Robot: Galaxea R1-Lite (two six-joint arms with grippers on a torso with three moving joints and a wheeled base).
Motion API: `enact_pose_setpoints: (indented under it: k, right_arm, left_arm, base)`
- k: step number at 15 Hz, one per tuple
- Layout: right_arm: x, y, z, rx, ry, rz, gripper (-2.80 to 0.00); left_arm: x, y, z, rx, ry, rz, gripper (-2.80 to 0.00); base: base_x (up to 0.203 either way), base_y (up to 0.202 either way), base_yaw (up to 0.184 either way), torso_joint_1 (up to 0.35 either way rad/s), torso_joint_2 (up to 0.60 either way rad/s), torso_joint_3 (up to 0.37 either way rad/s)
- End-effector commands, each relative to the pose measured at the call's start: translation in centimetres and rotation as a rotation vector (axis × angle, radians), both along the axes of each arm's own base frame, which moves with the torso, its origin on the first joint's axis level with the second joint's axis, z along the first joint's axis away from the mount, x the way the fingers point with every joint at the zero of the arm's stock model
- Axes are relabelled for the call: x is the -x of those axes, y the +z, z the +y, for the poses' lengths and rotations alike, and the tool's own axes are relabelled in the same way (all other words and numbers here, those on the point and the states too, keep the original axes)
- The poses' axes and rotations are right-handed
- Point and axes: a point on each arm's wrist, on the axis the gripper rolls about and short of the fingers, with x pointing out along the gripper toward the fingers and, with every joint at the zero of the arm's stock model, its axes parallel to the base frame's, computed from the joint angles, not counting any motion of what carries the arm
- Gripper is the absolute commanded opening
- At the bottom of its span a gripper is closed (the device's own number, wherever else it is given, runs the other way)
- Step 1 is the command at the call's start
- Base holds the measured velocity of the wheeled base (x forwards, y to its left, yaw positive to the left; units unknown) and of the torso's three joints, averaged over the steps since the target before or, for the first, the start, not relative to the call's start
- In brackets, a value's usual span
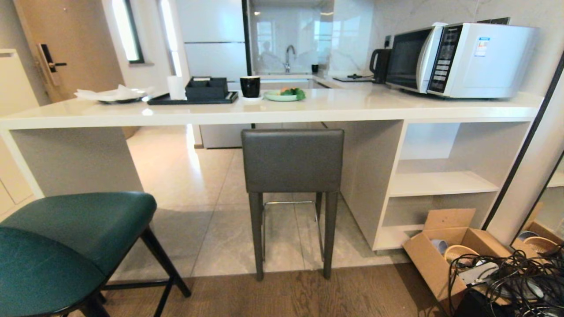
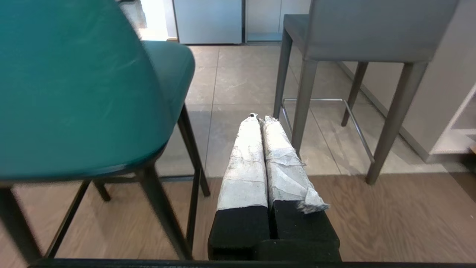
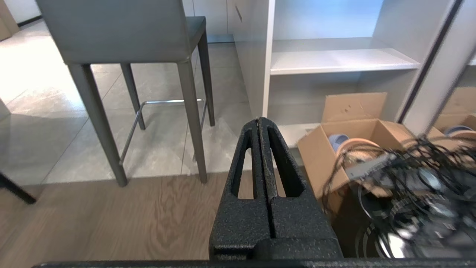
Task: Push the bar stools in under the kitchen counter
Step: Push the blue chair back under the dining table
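Under the desk there is open floor to the left of the grey stool, as far as the slab panel. The teal stool stands near on the left, apart from the desk, blocking that side. To the right, a cardboard box and a tangle of cables crowd the floor beside the shelves

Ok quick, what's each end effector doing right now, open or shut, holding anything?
Left end effector: closed, holding nothing, beside the teal stool.
Right end effector: closed, holding nothing, near the grey stool.
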Motion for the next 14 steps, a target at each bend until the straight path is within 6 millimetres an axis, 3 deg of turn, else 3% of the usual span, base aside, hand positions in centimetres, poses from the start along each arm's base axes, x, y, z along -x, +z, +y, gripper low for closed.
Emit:
enact_pose_setpoints:
  k: [1, 10, 14]
  right_arm:
    - [-0.01, 0.0, 0.0, 0.0, 0.0, 0.002, -2.8]
    - [-0.01, 0.0, 0.0, 0.0, 0.0, 0.002, -2.8]
    - [-0.01, 0.0, 0.0, 0.0, 0.0, 0.002, -2.8]
  left_arm:
    - [-0.02, 0.0, 0.0, 0.0, 0.0, 0.002, -2.8]
    - [-0.02, 0.0, 0.0, 0.006, -0.001, 0.002, -2.8]
    - [-0.02, 0.0, 0.0, 0.006, -0.001, 0.002, -2.8]
  base:
    - [-0.184, 0.0, -0.002, 0.002, 0.0, 0.0]
    - [-0.013, 0.0, 0.0, 0.0, 0.0, 0.0]
    - [0.001, 0.137, -0.002, 0.001, 0.0, 0.001]
